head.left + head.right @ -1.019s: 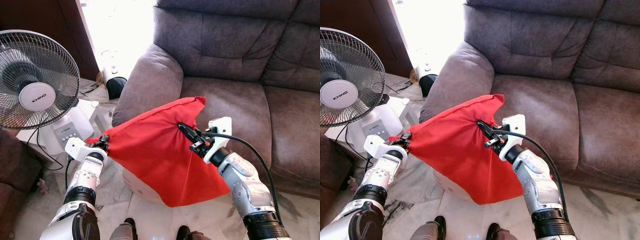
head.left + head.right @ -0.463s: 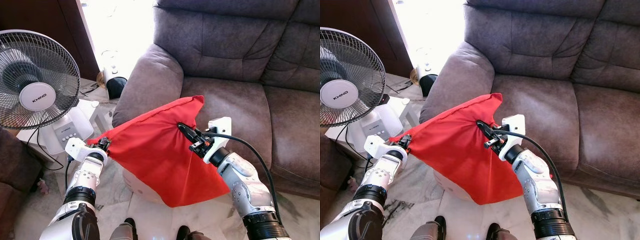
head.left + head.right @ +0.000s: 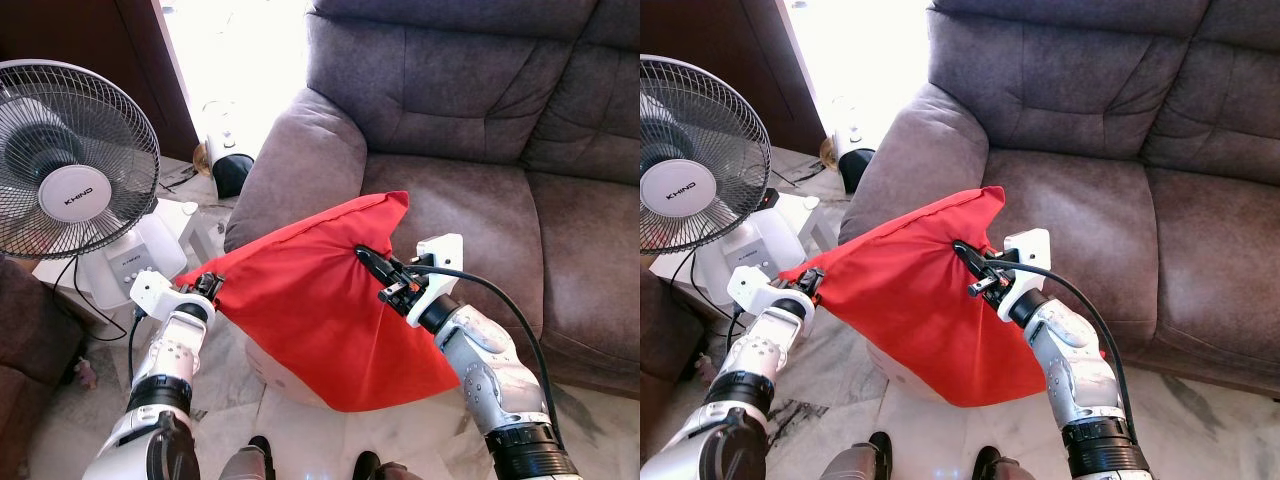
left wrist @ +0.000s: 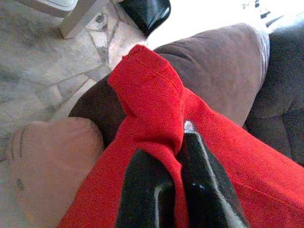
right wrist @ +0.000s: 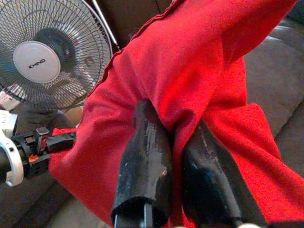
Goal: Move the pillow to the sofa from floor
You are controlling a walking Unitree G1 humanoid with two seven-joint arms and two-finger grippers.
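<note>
A red pillow (image 3: 320,300) hangs in the air in front of the brown sofa (image 3: 470,130), held up between both arms. My left gripper (image 3: 208,287) is shut on the pillow's left corner (image 4: 147,90), near the sofa's armrest (image 3: 300,160). My right gripper (image 3: 368,258) is shut on a fold of red cloth (image 5: 190,95) near the pillow's upper right part. The pillow's lower tip (image 3: 350,405) droops over the floor, level with the front edge of the seat cushion (image 3: 480,220).
A standing fan (image 3: 70,160) is at my left, with a white box (image 3: 135,260) and cable under it. A pale round cushion (image 3: 275,375) lies on the marble floor beneath the pillow. A dark object (image 3: 230,170) sits by the armrest.
The pillow and both grippers have barely shifted; the left gripper with its corner sits at about the same height and the pillow's bottom tip hangs a touch higher.
</note>
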